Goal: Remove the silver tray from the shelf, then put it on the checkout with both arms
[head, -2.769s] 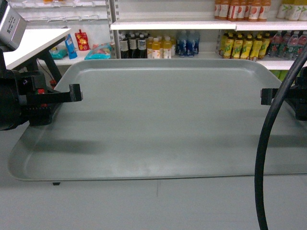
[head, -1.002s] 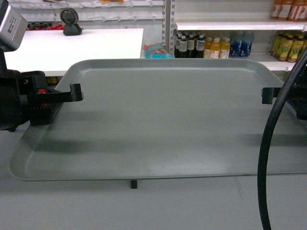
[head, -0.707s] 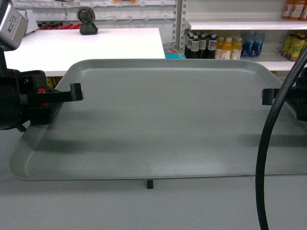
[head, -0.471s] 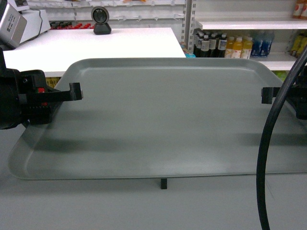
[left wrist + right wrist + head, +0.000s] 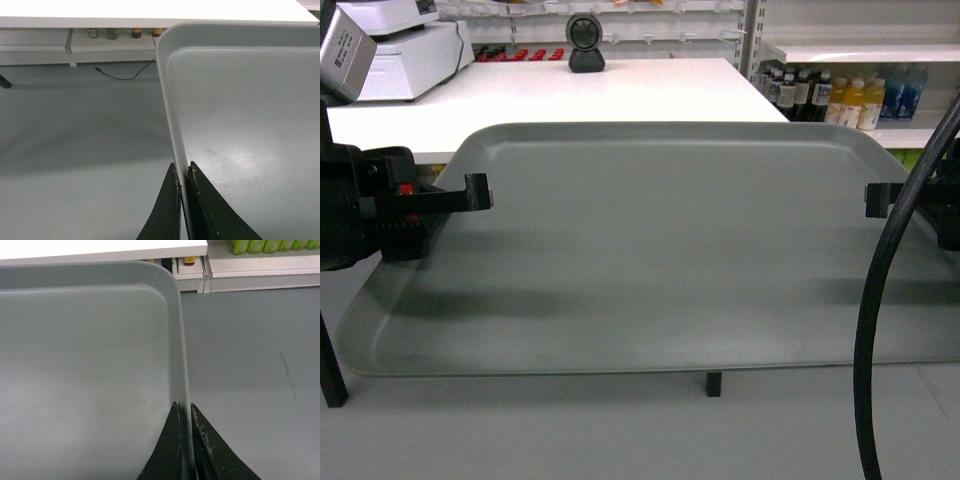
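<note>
Seen from the head camera, the silver tray (image 5: 660, 250) hangs level in the air above a grey floor (image 5: 620, 430), held at both short ends: the left gripper (image 5: 470, 193) grips its left rim and the right gripper (image 5: 876, 200) its right rim, a thick black cable (image 5: 880, 330) looping down in front. Just beyond the tray's far edge lies the white checkout (image 5: 580, 95), carrying a round black-and-silver scanner (image 5: 586, 42) and a white machine (image 5: 405, 55) at its left; bottled drinks (image 5: 840, 95) line the shelf (image 5: 880, 50) at right, their labels too small to read. From the left wrist camera, the two black jaws pinch the tray's raised rim between them, floor below. From the right wrist camera, the other pair of jaws clamps the opposite rim likewise, green bottles (image 5: 260, 245) on a far shelf. The tray itself carries no writing.
</note>
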Controlling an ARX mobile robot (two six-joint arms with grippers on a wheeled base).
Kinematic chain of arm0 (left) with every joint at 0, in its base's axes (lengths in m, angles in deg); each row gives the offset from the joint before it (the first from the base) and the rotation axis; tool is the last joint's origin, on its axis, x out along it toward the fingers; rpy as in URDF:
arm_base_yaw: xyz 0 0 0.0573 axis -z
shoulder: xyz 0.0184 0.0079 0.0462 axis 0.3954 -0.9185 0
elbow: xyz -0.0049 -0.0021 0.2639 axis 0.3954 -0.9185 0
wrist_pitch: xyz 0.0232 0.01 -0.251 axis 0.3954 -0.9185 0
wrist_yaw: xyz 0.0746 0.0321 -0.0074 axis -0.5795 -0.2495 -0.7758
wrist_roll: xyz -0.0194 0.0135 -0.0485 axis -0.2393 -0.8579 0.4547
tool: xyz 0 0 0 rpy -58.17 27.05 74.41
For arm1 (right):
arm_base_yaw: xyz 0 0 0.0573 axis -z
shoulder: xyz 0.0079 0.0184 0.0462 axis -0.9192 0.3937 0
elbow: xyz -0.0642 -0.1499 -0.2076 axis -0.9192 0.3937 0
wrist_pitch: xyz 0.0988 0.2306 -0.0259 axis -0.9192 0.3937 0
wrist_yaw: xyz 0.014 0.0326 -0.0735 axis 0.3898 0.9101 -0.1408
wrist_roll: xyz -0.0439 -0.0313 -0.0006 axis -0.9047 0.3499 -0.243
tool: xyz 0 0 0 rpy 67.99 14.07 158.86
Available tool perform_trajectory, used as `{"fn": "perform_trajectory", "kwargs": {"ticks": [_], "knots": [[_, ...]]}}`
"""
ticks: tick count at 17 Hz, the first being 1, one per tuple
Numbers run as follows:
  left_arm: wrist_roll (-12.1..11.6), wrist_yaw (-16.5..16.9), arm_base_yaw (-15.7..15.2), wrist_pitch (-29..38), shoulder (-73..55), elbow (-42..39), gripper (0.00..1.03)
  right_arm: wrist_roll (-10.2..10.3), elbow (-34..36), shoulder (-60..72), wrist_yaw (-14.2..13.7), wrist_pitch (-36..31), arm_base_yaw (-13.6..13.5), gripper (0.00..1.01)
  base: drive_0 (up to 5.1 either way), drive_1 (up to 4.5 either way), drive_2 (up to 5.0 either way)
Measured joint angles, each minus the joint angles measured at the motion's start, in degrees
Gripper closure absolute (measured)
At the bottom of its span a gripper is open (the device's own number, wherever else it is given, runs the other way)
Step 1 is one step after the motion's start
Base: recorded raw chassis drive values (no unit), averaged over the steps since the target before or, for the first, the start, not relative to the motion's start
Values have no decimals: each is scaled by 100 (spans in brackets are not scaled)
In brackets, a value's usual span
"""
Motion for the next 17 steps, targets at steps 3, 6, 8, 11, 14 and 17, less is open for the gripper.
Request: {"fn": "perform_trajectory", "kwargs": {"ticks": [3,6,8,11,14,17], "knots": [[0,0,0,4,0,0,100,0,0,0,0,-7,0,98,-484,248,248],[-4,2,-42,-24,0,0,100,0,-11,0,7,-17,-33,98,-159,85,85],[-4,13,-26,0,0,0,100,0,-13,0,0,17,-22,98,0,0,0],[-2,13,-26,4,0,0,100,-2,-13,0,4,2,-2,98,0,0,0],[-2,15,-24,0,0,0,100,-2,-13,0,4,0,0,98,0,0,0],[-2,15,-24,-2,0,0,100,0,-13,0,4,0,0,98,0,0,0]]}}
